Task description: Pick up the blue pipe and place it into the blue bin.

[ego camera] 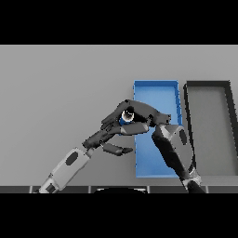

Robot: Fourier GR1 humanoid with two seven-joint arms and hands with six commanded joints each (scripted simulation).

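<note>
Head view, right hand: we see the right hand (135, 116), dark, arm rising from the lower right, fingers curled round a small blue pipe (122, 121) with a pale round end facing us.
Head view, pipe position: held at the left rim of the shallow blue rectangular bin (155, 88), above the table, partly hidden by fingers; only a sliver of blue shows.
Pipe axis: we cannot tell for sure; the round end pointing towards us suggests it runs roughly along our line of sight.
Head view, left hand: the left hand (104, 137) reaches in from the lower left, fingers stretched out and relaxed, tips just beside the right hand, holding nothing that we can see.
Bin from hand: the bin's open floor lies to the right of and beyond the held pipe; we judge a short move rightward brings it over bare blue floor.
Nearer arm: the right, already holding.
Edges: the bin's left wall sits directly under the grip; a dark grey rectangular bin (209, 86) stands just right of the blue one.
Room: the grey table (60, 83) is open to the left.
</note>
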